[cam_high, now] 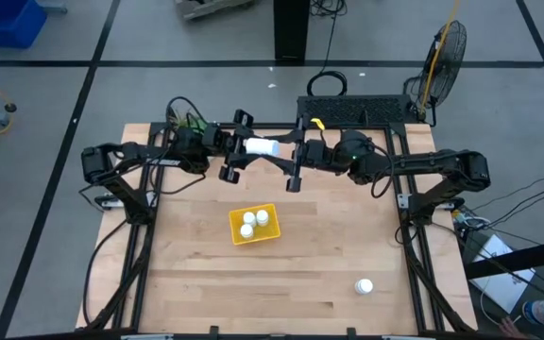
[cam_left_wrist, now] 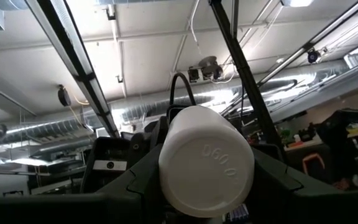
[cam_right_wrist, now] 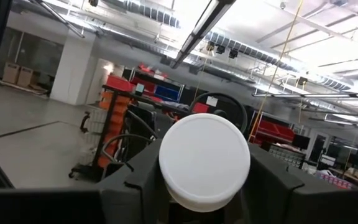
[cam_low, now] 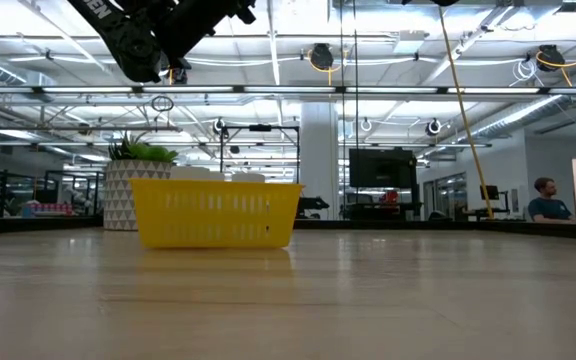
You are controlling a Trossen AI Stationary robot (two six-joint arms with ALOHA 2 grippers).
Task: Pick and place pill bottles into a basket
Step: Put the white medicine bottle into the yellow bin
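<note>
Held bottle: one white pill bottle [cam_high: 261,146] lies on its side in the air above the far part of the bench [cam_high: 329,264], between the two arms; its base with faint raised digits fills the left wrist view [cam_left_wrist: 207,163], its round cap fills the right wrist view [cam_right_wrist: 204,160]
Left end effector [cam_high: 244,146]: raised over the far-left part of the bench, fingers closed around the base end of the held bottle
Right end effector [cam_high: 286,151]: raised over the far middle of the bench, facing the left one, fingers at either side of the cap end of the same bottle; whether they press on it I cannot tell
Basket [cam_high: 254,225]: small bright-yellow basket near the middle of the bench, turned slightly askew to the edges; in the low view its slotted wall [cam_low: 216,213] stands on the wood
Bottles in basket: three white pill bottles, upright, caps up, close together [cam_high: 250,223]
Loose bottle: one white pill bottle [cam_high: 364,286] stands alone near the near-right corner of the bench, well apart from the basket
Plant pot: patterned white pot with green leaves [cam_low: 121,192], seen behind the basket in the low view
Background: a seated person [cam_low: 545,199] in the room beyond the bench
</note>
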